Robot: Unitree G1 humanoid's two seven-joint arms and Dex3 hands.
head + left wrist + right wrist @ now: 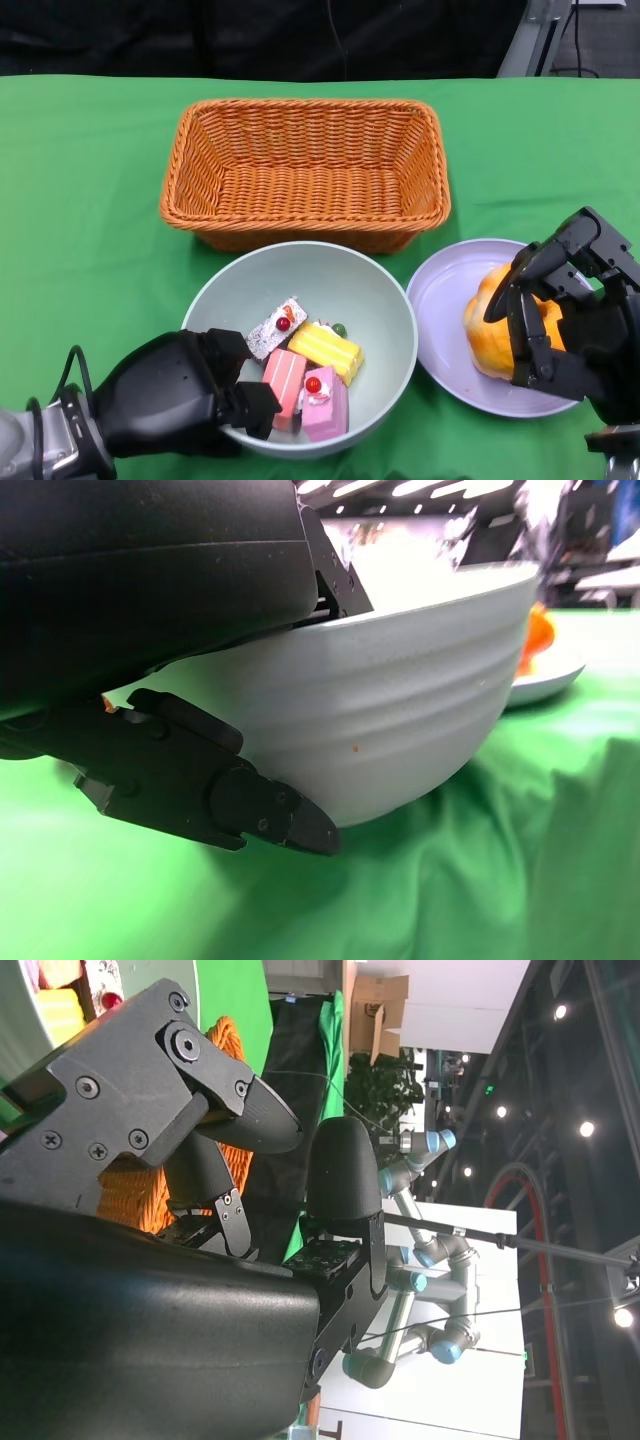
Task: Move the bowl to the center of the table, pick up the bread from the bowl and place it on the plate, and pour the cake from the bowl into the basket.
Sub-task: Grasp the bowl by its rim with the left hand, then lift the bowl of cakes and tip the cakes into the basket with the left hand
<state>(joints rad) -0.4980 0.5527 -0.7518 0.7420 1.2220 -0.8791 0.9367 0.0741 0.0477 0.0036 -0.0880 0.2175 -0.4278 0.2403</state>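
The pale green bowl (300,272) stands in the middle of the table, just in front of the basket (200,150). It holds several cake pieces (325,350): yellow, pink and a white one with a cherry. My left hand (185,390) grips the bowl's near-left rim; in the left wrist view its fingers (220,800) clasp the bowl's outer wall (400,710). The orange bread (490,325) lies on the lavender plate (440,290) at the right. My right hand (565,310) hovers at the bread's right side, fingers closed above it and holding nothing.
The woven orange basket is empty and sits right behind the bowl. Plate and bowl nearly touch. A green cloth (90,230) covers the table, with free room at the far left and far right. The right wrist view shows a hand (150,1260), part of the bowl and the room beyond.
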